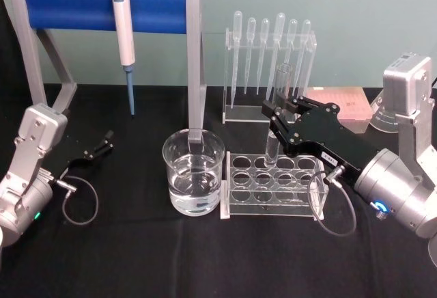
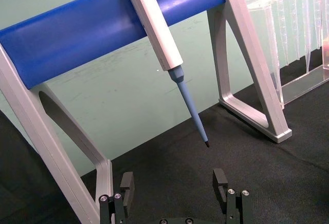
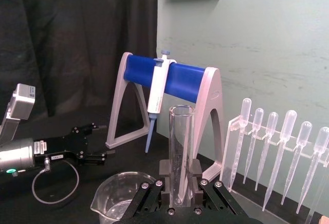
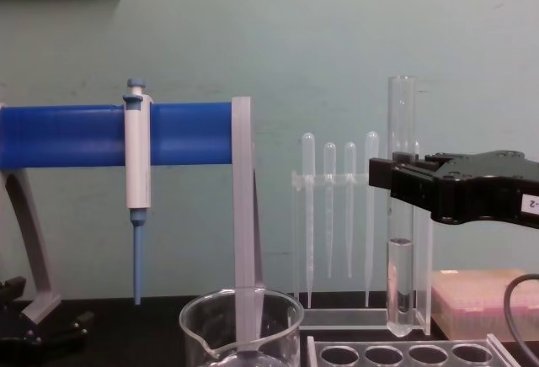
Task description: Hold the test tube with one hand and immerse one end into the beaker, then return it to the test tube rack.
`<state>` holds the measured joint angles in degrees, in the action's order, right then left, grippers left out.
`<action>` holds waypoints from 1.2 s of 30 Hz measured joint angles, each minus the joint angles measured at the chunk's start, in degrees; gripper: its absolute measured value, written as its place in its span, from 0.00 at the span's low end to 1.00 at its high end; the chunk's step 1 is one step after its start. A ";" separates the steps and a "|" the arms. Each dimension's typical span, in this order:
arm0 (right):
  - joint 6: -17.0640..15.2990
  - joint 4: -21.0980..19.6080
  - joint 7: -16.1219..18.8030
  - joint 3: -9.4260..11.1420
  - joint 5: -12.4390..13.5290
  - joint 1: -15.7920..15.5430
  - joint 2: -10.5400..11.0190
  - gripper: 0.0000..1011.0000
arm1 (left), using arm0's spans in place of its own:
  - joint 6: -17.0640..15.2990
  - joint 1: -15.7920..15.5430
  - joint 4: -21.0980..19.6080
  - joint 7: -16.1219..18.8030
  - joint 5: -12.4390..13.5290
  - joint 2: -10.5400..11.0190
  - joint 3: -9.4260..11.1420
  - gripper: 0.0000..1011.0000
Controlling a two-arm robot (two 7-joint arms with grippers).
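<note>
My right gripper (image 1: 276,115) is shut on the test tube (image 1: 279,103), holding it upright about midway along its length. The tube's rounded bottom hangs just above the clear tube rack (image 1: 235,201). In the chest view the test tube (image 4: 402,257) holds a little clear liquid, and the right gripper (image 4: 394,183) clamps it from the right. The right wrist view shows the test tube (image 3: 181,136) between the black pads (image 3: 165,171). The beaker (image 1: 193,170), holding water, stands left of the rack; its rim shows as beaker (image 4: 241,318) and beaker (image 3: 114,196). My left gripper (image 1: 106,140) rests open at the far left, left gripper (image 2: 175,183).
A blue-barred grey stand (image 1: 102,7) with a hanging micropipette (image 1: 125,35) stands behind the beaker. A clear holder of plastic pipettes (image 1: 270,65) is behind the rack. A pink box (image 1: 345,103) lies at the back right. Black cloth covers the table.
</note>
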<state>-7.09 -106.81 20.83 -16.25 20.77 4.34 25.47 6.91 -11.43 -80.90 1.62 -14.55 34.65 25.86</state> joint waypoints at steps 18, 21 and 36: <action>0.00 0.00 0.00 0.00 0.00 0.00 0.00 0.23 | 0.00 0.00 0.00 0.00 0.00 0.00 0.00 0.99; 0.00 0.00 0.00 0.00 0.00 0.00 0.00 0.22 | 0.00 0.00 0.00 0.00 0.00 0.00 0.00 0.99; 0.00 0.00 0.00 0.00 0.00 0.00 0.00 0.23 | 0.00 0.00 0.00 0.00 0.00 0.00 0.00 0.99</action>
<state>-7.09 -106.80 20.83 -16.26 20.77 4.35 25.47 6.91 -11.43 -80.90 1.62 -14.55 34.65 25.86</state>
